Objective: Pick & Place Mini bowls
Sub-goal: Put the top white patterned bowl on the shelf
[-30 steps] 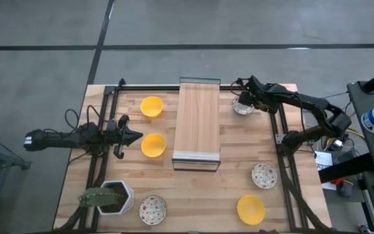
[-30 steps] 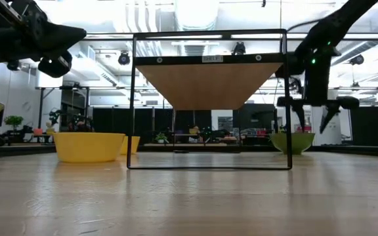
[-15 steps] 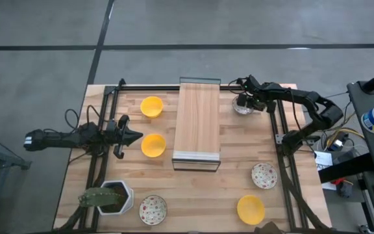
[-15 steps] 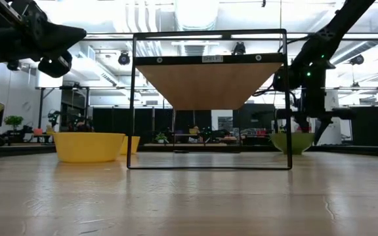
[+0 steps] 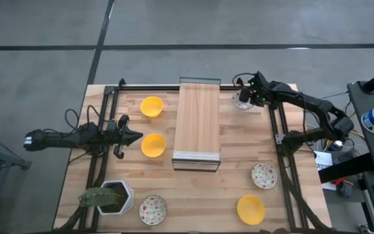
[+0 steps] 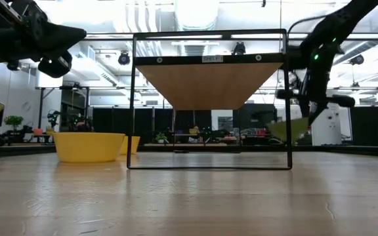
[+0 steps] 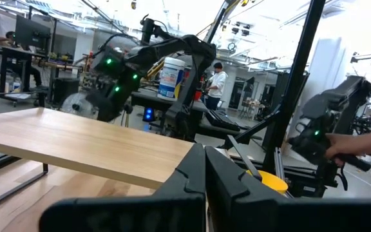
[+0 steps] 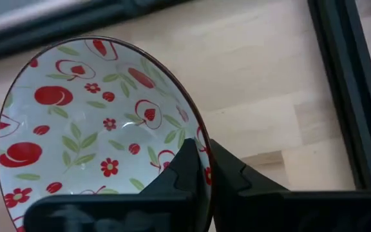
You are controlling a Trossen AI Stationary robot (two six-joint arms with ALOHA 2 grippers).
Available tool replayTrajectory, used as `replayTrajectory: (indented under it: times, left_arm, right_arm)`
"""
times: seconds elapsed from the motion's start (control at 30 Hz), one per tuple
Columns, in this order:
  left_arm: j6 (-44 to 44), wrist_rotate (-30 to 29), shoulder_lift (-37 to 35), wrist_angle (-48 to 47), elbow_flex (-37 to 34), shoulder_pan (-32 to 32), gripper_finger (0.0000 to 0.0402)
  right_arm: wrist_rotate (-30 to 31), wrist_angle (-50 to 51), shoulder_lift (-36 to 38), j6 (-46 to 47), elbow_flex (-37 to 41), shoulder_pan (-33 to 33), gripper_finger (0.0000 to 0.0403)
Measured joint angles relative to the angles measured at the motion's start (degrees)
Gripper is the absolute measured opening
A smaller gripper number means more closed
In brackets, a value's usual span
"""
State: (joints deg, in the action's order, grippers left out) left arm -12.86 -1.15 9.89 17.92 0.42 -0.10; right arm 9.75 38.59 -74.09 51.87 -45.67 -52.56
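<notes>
My right gripper is at the table's far right, shut on a white bowl with a red-green pattern, which also shows in the low view. My left gripper is shut and empty, beside a yellow bowl at the left. Another yellow bowl rests on its base farther back, and a third at the near right. Two more patterned bowls rest on the table. My right gripper pinches the patterned bowl's rim, one finger inside the bowl and one outside. The fingers come from above, pointing down. The bowl hangs tilted below them, lifted clear of the table.
A raised wooden shelf on a black frame stands mid-table between the arms. A white hexagonal pot with a plant stands at the near left. Black rails run along both sides of the table. A person's hand shows beyond the table.
My right gripper has come down over the patterned bowl with open fingers, shut on its rim, and gone up. The bowl, which stood on the table, is now lifted clear and tilted.
</notes>
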Motion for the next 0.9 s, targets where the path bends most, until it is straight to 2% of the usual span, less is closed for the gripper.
replayTrajectory:
  times: [0.2,0.47,0.67,0.9]
  left_arm:
    - [0.0,-0.02,0.0,0.01,-0.01,0.01,0.0]
    - [0.01,0.0,0.0,0.01,-0.01,0.02,0.0]
    - [0.0,0.0,0.0,0.02,-0.02,0.02,0.0]
    - [0.01,-0.02,0.0,0.02,-0.02,0.0,0.0]
  right_arm:
    - [-5.06,0.48,10.55,1.19,0.0,0.07,0.001]
    - [-13.53,0.25,21.73,9.21,-1.1,1.21,0.0011]
    - [-13.73,0.08,21.42,12.5,-7.19,6.73,0.0011]
    - [-13.71,0.51,12.44,11.5,-18.6,14.56,0.0012]
